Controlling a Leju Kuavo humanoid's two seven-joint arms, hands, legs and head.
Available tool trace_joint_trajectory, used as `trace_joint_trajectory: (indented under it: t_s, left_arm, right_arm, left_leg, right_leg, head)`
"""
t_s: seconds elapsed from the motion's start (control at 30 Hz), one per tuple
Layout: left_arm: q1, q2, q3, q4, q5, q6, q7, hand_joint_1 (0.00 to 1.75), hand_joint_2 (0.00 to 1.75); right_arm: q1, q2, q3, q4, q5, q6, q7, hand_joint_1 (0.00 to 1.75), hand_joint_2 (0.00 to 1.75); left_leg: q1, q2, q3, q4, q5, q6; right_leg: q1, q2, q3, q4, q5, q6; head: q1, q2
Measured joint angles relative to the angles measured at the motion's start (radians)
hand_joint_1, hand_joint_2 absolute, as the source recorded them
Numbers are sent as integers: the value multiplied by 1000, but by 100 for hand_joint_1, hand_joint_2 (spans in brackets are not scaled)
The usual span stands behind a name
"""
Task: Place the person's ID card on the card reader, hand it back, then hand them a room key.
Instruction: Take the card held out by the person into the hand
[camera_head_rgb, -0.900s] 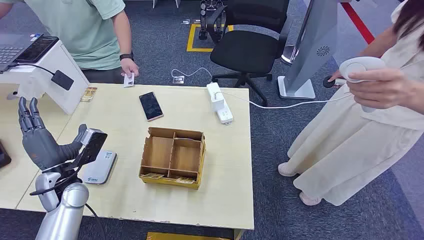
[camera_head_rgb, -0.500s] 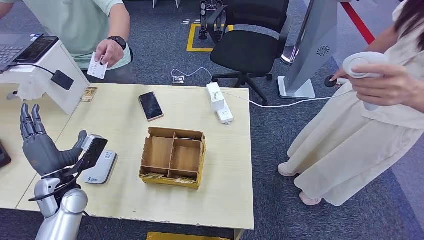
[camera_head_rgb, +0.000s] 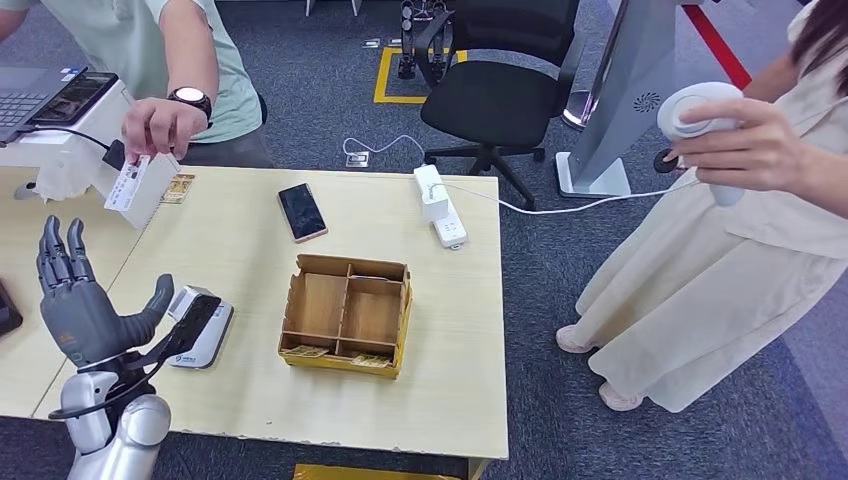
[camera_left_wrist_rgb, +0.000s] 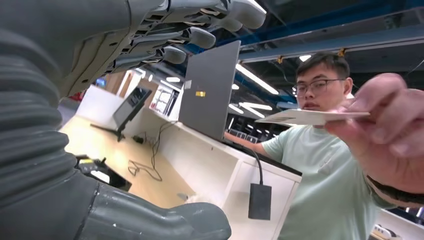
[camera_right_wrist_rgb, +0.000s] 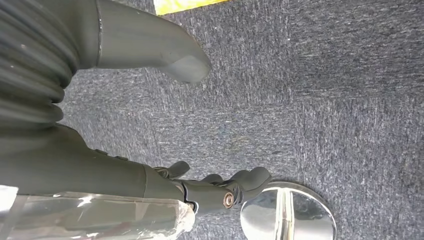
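Note:
My left hand (camera_head_rgb: 85, 305) is raised over the table's left front corner, palm up, fingers spread, holding nothing. A person in a green shirt reaches over the white counter and holds out a white ID card (camera_head_rgb: 130, 185) just beyond my fingertips. In the left wrist view that ID card (camera_left_wrist_rgb: 310, 116) is pinched flat in the person's fingers, apart from my left hand (camera_left_wrist_rgb: 75, 50). The grey-white card reader (camera_head_rgb: 205, 335) lies on the table beside my thumb. Room key cards (camera_head_rgb: 305, 351) sit in the front slots of a wooden organiser (camera_head_rgb: 345, 270). My right hand (camera_right_wrist_rgb: 75, 165) hangs above the carpet with nothing in it.
A phone (camera_head_rgb: 302, 211) and a white power strip (camera_head_rgb: 438, 205) lie on the far side of the table. A white counter (camera_head_rgb: 60, 160) with a laptop stands at left. A second person (camera_head_rgb: 740, 200) stands at right holding a white controller. An office chair (camera_head_rgb: 495, 95) stands behind the table.
The person lifted the ID card from the table's far edge and brought it left and down toward my left hand. My left hand sank slightly toward the table's near edge.

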Motion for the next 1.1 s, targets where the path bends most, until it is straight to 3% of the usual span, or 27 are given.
trace_joint_trajectory:
  t_s: [0.3, 0.47, 1.07, 1.1]
  left_arm:
    - [-24, 8, 7, 0, -238, 0, 52, 0, 175]
    - [-58, 14, 7, 11, -313, 0, 121, 0, 175]
    - [-113, 43, -9, 68, -301, 0, 215, 0, 175]
    - [-114, 43, -10, 69, -294, 0, 214, 8, 175]
  right_arm:
    - [0, -2, 0, 0, 26, 2, 7, 0, 175]
    - [-1, -2, 0, 0, 32, 3, 12, 0, 175]
    - [-1, -2, 0, -2, 42, 3, 20, 0, 175]
    - [-1, -2, -1, -2, 41, 3, 20, 0, 175]
  left_leg:
    - [0, 0, 0, 0, 1, 0]
    - [0, 0, 0, 0, 1, 0]
    - [0, 0, 0, 0, 1, 0]
    - [0, 0, 0, 0, 1, 0]
  right_leg:
    - [0, 0, 0, 0, 1, 0]
    - [0, 0, 0, 0, 1, 0]
    - [0, 0, 0, 0, 1, 0]
    - [0, 0, 0, 0, 1, 0]
  head:
    - [0, 0]
    - [0, 0]
    - [0, 0]
    - [0, 0]
